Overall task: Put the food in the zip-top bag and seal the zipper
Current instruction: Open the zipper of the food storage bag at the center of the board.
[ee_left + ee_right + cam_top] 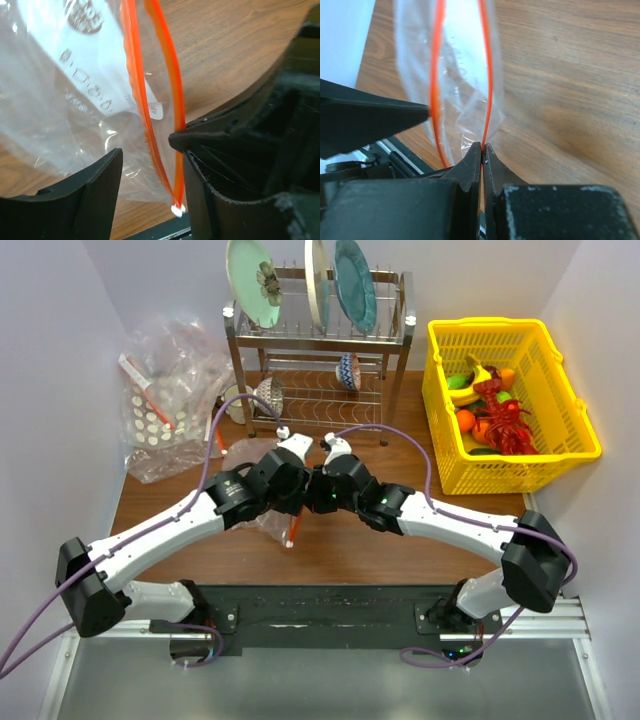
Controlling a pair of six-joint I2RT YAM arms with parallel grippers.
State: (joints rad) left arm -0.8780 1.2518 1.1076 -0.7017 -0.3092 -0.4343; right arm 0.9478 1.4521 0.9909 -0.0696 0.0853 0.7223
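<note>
Bag heap: a big heap of dotted bags [165,410] sits at the far left of the table [400,540], well apart from the work.
Left claw: the left claw [145,146] has its fingers apart, one on each side of the zip-top bag [75,100]. It is not squeezing it.
Bag: it is at the front middle of the table, between the two claws. It looks empty.
Zipper: the two orange-red strips of the zipper [133,50] are apart, so the mouth is open.
Dish rack: the dish rack [300,337] stands at the back with plates in it.
Right claw: the right claw [482,150] has its fingers pressed together, pinching one lip of the bag at the strip.
Basket: the yellow basket [500,475] is at the far right, well apart from the bag.
Food: the lobster [510,428] and the orange [465,420] lie in the basket among other toys. I can pick out the small green fruit beside the banana.
Done: only the open mouth, I think.
Left: put in all the food, then press the zipper shut.
In the way: both arms crowd over the bag, and the basket walls ring the food.
</note>
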